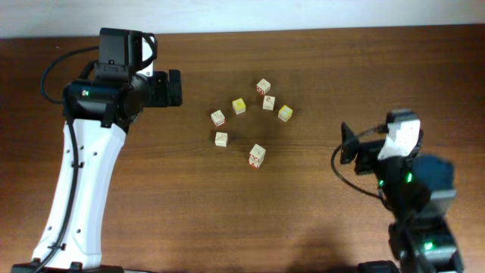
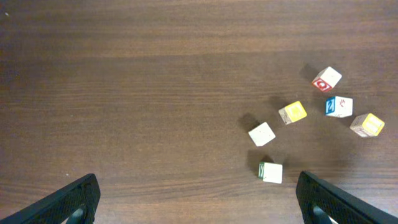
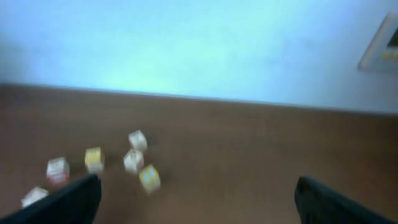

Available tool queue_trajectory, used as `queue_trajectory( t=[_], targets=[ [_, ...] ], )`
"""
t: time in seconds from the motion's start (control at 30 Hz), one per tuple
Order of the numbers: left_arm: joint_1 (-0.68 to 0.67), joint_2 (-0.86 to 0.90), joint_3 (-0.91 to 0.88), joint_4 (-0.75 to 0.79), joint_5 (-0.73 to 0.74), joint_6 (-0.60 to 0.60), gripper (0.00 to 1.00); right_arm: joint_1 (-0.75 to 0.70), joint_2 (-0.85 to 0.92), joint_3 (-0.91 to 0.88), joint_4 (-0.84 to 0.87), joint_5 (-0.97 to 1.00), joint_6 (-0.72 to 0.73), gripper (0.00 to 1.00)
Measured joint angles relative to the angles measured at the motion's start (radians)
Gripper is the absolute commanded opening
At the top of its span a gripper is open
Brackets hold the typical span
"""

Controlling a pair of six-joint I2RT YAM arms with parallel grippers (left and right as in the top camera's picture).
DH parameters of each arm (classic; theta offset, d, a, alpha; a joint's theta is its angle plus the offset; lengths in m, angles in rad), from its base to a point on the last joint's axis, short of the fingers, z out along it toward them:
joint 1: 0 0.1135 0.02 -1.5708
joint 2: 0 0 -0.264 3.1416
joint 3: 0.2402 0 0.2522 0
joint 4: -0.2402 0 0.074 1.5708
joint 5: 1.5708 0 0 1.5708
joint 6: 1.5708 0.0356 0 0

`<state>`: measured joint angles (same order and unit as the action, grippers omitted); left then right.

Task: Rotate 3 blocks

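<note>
Clearly, the blocks [image 1: 268,104] are eight small cubes in a loose cluster on the bench [image 1: 341,68], roughly midway between the two arms, and none is held or touched. Four of them lie near one another at the far side of the cluster, and that is the main hazard. Each cube is far smaller than a tool, so wide jaws coming down on one would likely nudge a neighbour or trap two at once. An off-centre grip could also squirt a cube sideways, or tip it onto another face rather than turn it. The nearest two blocks stand more apart from the rest but touch each other, so neither looks the safer pick.

The left tool [image 1: 176,88] hangs left of the cluster, well apart from it and facing it, its jaws wide and empty. The right tool [image 1: 348,149] sits right of the cluster, also well apart, its jaws spread with nothing between them. Its blurred camera view tilts up toward the far wall [image 3: 186,43], with the cubes low and to the left.
</note>
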<state>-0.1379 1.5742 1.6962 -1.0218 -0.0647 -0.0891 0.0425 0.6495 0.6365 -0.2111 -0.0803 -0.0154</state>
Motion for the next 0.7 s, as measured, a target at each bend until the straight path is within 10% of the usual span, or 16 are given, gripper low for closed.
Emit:
queue_trajectory(
  t=[0.27,0.7],
  targets=[
    [0.0,0.0,0.0,0.002,0.0,0.0,0.99,-0.001,-0.514,-0.57,0.251,-0.008,-0.008,0.99],
    [0.0,0.0,0.0,0.0,0.0,0.0,0.99,-0.001,-0.634,-0.622,0.137,0.019,-0.007,0.99]
  ],
)
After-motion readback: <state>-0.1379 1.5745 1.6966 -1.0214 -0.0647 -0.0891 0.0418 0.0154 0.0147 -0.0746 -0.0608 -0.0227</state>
